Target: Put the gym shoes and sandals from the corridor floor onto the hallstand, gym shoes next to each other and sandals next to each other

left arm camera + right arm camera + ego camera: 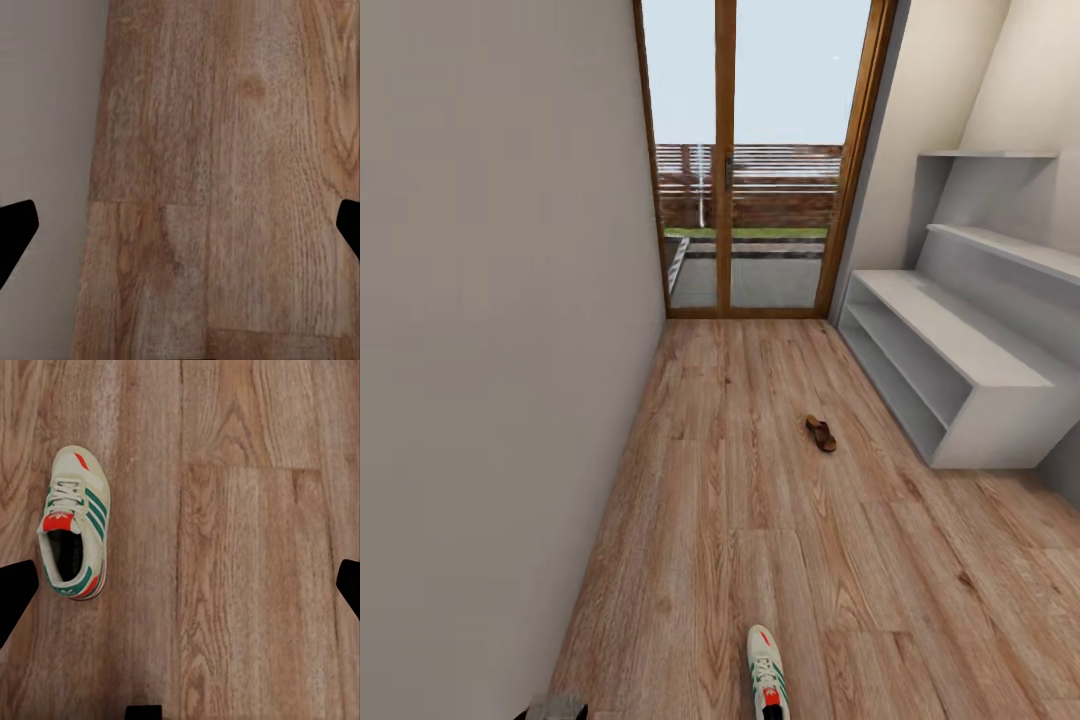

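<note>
1 gym shoe (pixel 73 523) on the corridor floor (pixel 240 555) beside the wide-spread, empty right claw (pixel 180 589).

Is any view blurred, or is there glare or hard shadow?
Head view: even light, no glare, sandal almost shadowless, walls leaning from lens distortion. Left wrist view: floor grain slightly soft. Right wrist view: shoe sharp, faint shadow.

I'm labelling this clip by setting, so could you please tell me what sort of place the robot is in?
Most likely a home entrance corridor: a narrow plank floor runs to a glazed door, a grey hallstand lines one wall, and a sneaker and a sandal lie on the floor.
</note>
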You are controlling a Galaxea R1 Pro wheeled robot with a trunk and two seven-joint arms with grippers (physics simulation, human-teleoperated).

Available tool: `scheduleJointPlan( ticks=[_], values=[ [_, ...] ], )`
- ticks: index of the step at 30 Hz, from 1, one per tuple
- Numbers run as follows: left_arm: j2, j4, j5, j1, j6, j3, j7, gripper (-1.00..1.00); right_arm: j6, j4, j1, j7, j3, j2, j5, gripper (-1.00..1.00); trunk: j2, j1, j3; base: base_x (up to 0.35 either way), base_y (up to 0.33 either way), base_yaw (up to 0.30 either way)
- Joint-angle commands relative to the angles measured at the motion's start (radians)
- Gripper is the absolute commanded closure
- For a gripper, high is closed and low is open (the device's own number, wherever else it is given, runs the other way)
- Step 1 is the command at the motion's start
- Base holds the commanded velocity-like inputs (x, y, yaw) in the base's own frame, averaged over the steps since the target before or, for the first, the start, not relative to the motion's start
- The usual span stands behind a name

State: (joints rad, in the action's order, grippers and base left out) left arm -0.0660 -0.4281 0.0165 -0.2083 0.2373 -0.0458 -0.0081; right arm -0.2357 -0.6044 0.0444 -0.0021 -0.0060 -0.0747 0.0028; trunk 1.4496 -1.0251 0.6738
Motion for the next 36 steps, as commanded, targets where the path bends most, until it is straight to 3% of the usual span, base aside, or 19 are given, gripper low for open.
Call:
scheduleJointPlan(
  ticks=[1, 12, 22, 28, 36],
  values=[
    [0.001, -0.001, 0.001, -0.012, 0.002, -0.001, -0.001, -1.0, -0.003, -0.004, 0.001, 0.0, 0.0, -0.001, 0.0, -1.0, 0.0, 0.0, 0.001, 0.0, 0.0, 0.0],
    [0.011, 0.004, -0.002, -0.156, -0.043, 0.0, -0.001, -1.0, 0.02, -0.137, 0.058, 0.0, 0.0, -0.013, 0.009, -1.0, 0.0, 0.0, 0.001, 0.0, 0.0, 0.0],
    [0.025, 0.004, -0.001, -0.267, -0.169, 0.0, -0.003, -1.0, 0.156, -0.175, 0.147, -0.002, 0.0, -0.013, 0.033, -1.0, 0.0, 0.0, 0.001, 0.0, 0.0, 0.0],
    [0.034, -0.007, -0.001, -0.297, -0.194, 0.0, -0.004, -1.0, 0.228, -0.179, 0.188, 0.0, 0.0, -0.011, 0.035, -1.0, 0.0, 0.0, 0.001, 0.0, 0.0, 0.0],
    [0.057, -0.013, -0.002, -0.307, -0.202, 0.002, -0.005, -1.0, 0.25, -0.176, 0.201, 0.007, 0.0, -0.009, 0.032, -1.0, 0.0, 0.0, 0.001, 0.0, 0.0, 0.0]
  ],
)
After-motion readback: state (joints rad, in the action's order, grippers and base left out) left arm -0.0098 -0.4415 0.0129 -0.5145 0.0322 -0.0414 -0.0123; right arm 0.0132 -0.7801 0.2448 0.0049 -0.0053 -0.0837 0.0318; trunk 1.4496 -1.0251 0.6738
